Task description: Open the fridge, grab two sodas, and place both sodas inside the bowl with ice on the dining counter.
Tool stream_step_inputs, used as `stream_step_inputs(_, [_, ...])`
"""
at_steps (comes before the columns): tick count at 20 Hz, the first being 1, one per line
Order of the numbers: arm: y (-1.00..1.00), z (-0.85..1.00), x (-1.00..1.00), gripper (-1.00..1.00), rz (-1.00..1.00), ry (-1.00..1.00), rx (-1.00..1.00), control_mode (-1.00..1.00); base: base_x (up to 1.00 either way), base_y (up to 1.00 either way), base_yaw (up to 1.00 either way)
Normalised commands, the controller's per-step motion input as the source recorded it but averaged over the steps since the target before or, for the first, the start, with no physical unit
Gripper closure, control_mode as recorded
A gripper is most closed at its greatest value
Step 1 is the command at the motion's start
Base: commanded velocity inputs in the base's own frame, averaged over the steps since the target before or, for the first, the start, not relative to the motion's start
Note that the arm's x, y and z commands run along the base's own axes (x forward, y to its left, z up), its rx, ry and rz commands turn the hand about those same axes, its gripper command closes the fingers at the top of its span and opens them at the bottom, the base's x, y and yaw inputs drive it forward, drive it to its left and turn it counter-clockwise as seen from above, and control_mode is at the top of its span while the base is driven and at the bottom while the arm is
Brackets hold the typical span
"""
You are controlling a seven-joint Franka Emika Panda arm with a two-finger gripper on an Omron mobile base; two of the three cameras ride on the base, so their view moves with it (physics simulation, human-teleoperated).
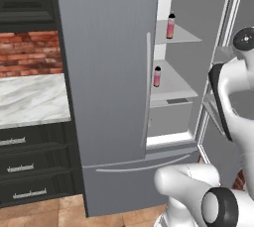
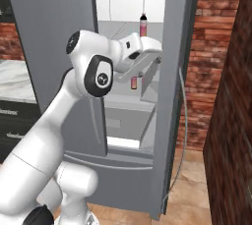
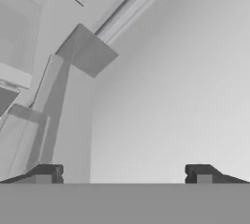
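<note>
A: What is seen in the middle of the left base view?

B: The fridge (image 1: 111, 97), left door shut, right door swung open. Two sodas (image 1: 170, 26) (image 1: 157, 77) are stood upright on shelves right of centre (one above the other).

A: And the gripper (image 3: 122, 174)?

B: Its jaws are spread wide apart, nothing held, pale fridge walls ahead.
</note>
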Motion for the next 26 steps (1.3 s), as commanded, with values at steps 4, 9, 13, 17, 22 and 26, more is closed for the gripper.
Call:
stream_step_inputs(4, [-0.83,0.13,0.00,-1.00,0.00,0.00,0.03,-1.00,0.00,0.00,0.00])
stream_step_inputs(9, [-0.69,0.17,0.00,-1.00,0.00,0.00,0.04,-1.00,0.00,0.00,0.00])
stream_step_inputs(13, [-0.55,0.15,0.00,-1.00,0.00,0.00,0.04,-1.00,0.00,0.00,0.00])
stream_step_inputs(17, [-0.23,0.23,-0.16,-1.00,0.00,-0.03,0.03,-1.00,0.00,0.00,0.00])
stream_step_inputs(22, [0.49,0.32,-0.44,-1.00,0.00,-0.03,0.02,-1.00,0.00,0.00,0.00])
stream_step_inputs(26, [0.93,0.29,-0.26,-1.00,0.06,0.02,0.01,-1.00,0.00,0.00,0.00])
